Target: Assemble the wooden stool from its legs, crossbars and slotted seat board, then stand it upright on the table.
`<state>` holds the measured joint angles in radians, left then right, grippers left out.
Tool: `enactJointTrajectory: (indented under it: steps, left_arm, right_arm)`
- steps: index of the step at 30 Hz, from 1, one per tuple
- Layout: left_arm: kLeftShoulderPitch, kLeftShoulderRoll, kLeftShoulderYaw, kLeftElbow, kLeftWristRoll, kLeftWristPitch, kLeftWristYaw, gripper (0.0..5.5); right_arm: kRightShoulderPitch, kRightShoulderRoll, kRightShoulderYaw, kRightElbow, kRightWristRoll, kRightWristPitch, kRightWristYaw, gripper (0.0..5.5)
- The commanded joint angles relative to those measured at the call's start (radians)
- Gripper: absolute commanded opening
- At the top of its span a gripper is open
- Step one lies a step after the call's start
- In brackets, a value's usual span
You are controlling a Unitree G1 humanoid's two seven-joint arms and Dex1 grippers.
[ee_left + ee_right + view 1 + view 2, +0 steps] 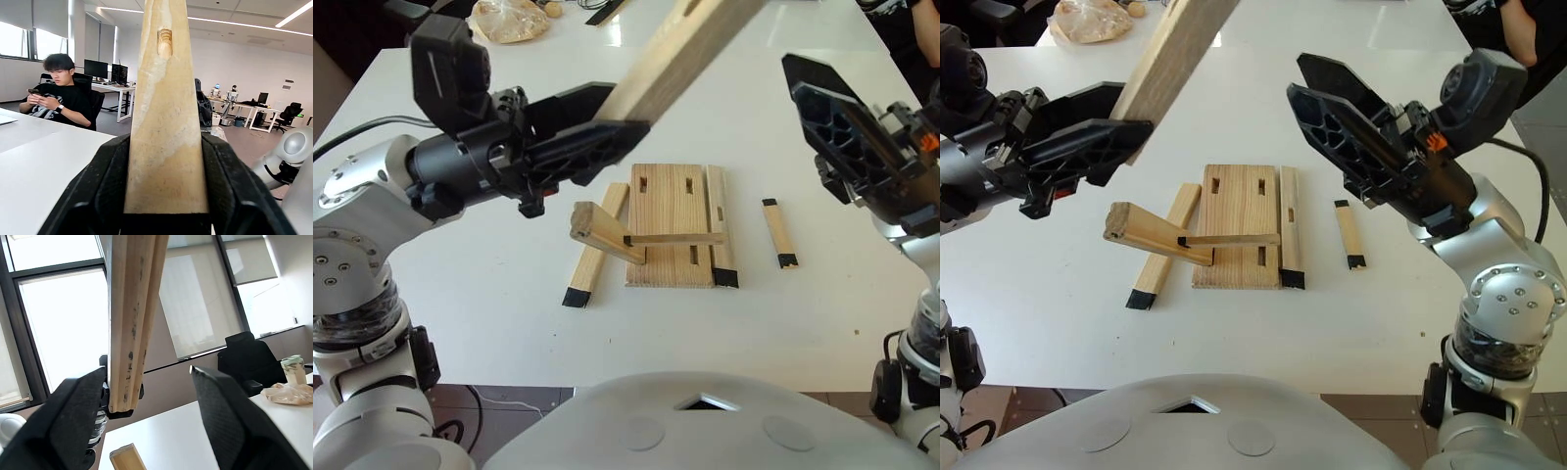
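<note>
You've got pale, grainy wood on the raised leg (690, 44) & seat board (671, 211) w/ dark slots, black tips on the flat leg (590, 264) & short crossbar (776, 230), black left gripper (628, 106) & right gripper (1295, 76), glossy white table (460, 284).

One seat board (671, 211) lies in the middle of the table (460, 313). Legs, I count four: a raised leg (680, 44) clamped in the left gripper (625, 113), a flat leg (597, 245) beside the board's left edge, an edge leg (720, 225) lying along its right edge, and a tilted leg (607, 233) propped at its near-left corner. Crossbars, two: a thin crossbar (680, 238) joined to the tilted leg, and a short crossbar (779, 233) lying apart, toward the table's right edge. One bag (509, 20) sits at the far edge.
</note>
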<state>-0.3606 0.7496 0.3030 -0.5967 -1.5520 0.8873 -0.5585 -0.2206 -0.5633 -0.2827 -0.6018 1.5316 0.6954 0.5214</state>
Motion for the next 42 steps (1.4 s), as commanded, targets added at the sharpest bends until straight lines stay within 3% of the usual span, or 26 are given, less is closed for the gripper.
enactJointTrajectory:
  steps: [1, 31, 39, 42]
  left_arm:
    - [0.008, 0.035, -0.016, -0.013, 0.013, 0.0, -0.045, 2.01]
    - [0.141, 0.124, -0.066, -0.041, 0.198, -0.019, -0.301, 2.01]
    - [0.132, 0.126, -0.069, -0.027, 0.203, -0.036, -0.311, 2.01]
    - [0.126, 0.126, -0.067, -0.023, 0.195, -0.037, -0.31, 2.01]
  right_arm:
    - [-0.066, -0.025, 0.028, 0.041, 0.042, 0.026, 0.02, 3.2]
    - [-0.204, -0.119, 0.109, 0.1, 0.018, 0.125, 0.214, 3.2]
    - [-0.162, -0.132, 0.12, 0.102, -0.093, 0.116, 0.286, 2.07]
    - [-0.148, -0.131, 0.123, 0.105, -0.122, 0.109, 0.303, 1.99]
